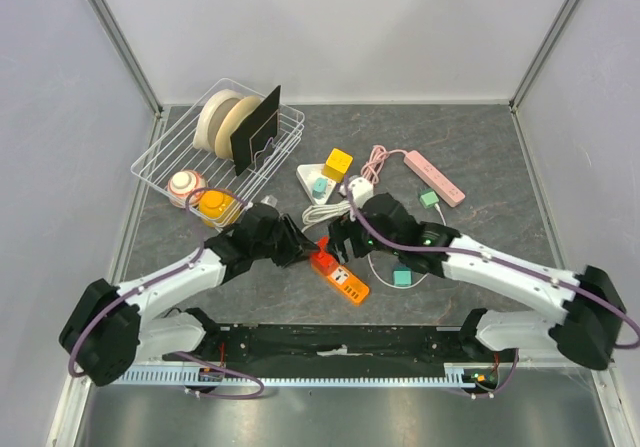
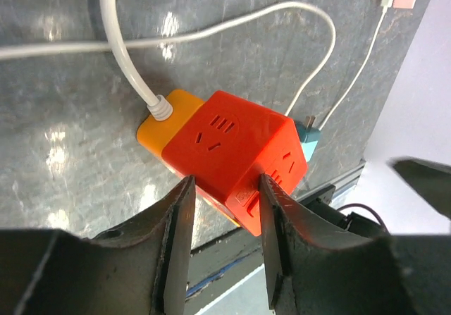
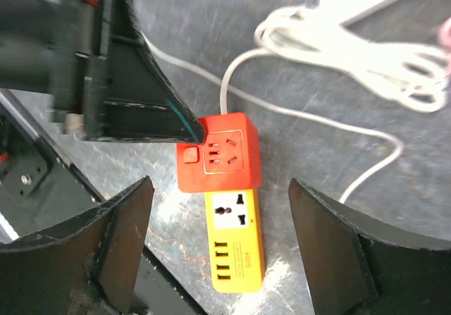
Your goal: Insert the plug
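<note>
early in the task, judging by the layout. bracing apparently done: holding the strip (image 1: 338, 272) with the left gripper (image 2: 225, 184), fingers clamped on either side of its red end. held up above mid-table, close to the front rail (image 1: 340, 342), yellow end toward the rail. hovering right above it with the right gripper (image 3: 220, 188), fingers wide apart, nothing between them. no plug in any socket on the red or yellow faces, as far as seen from the 2 wrist views.

left to do, at a guess: fetch a plug, carry it over, line up the pins, press home. unclear which plug to use. likeliest the teal plug (image 1: 402, 277), loose on the table (image 1: 480, 147) near the strip's right side, on a thin white lead.

as for room: tight at the centre, with both wrists nearly meeting over the strip. white cord (image 1: 325, 212) coiled just behind the strip and running from its far end, so easy to snag on a reach back. open surface to the right and toward the far right corner, beyond the pink strip (image 1: 435, 177). rack (image 1: 160, 162) at far left, close behind the left wrist. little slack on the near side toward the rail. probably better to come in from above or from the right.
</note>
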`<state>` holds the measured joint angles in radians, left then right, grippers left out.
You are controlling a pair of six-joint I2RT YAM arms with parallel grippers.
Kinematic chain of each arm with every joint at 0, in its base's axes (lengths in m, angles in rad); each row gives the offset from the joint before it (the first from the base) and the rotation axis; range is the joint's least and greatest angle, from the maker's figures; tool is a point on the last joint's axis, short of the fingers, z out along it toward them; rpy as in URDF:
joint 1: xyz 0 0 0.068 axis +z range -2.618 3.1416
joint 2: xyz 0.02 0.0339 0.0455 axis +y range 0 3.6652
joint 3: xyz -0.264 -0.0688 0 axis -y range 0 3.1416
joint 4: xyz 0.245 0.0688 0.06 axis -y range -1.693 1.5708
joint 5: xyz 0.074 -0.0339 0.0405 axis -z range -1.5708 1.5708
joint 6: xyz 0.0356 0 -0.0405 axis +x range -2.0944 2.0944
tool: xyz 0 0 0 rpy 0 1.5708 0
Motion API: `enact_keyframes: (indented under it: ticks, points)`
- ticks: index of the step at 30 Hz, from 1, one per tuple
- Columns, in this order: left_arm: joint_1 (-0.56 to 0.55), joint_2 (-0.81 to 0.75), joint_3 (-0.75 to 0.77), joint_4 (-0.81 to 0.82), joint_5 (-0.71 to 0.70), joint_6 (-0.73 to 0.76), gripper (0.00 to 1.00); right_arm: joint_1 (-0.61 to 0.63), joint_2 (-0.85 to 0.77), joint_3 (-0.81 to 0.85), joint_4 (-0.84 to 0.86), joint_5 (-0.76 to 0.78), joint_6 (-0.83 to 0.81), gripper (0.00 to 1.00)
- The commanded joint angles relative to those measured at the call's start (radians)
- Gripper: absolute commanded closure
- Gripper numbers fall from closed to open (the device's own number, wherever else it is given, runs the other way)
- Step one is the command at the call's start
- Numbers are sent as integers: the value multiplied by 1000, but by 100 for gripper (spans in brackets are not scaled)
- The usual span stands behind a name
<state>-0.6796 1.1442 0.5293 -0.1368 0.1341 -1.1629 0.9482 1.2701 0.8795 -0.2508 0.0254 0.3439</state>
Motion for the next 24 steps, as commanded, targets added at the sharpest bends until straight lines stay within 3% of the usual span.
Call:
enact_keyframes:
  ticks: [1,4,8,13,17,20,24]
  points:
    - [78,138,87,-116,-74,170,54,-38,-152,-36,2,132,6,13]
    - [84,170,179,-139,-74,235,48,-87,-212,-65,-33,156,9,9]
    - [77,74,218,-178,-123,279,42,-97,-225,-88,-111,91,1,8]
    - [34,-58,207,-239,-183,310,38,-95,-219,-194,-111,-48,0,10]
    - [-8,-43,225,-228,-185,325,38,-97,-172,-247,-50,-79,1,14]
    - [-60,29,277,-227,-200,347,44,-95,-143,-266,-6,-79,17,20]
    - [-124,135,345,-244,-220,371,62,-97,-140,-283,28,-51,35,25]
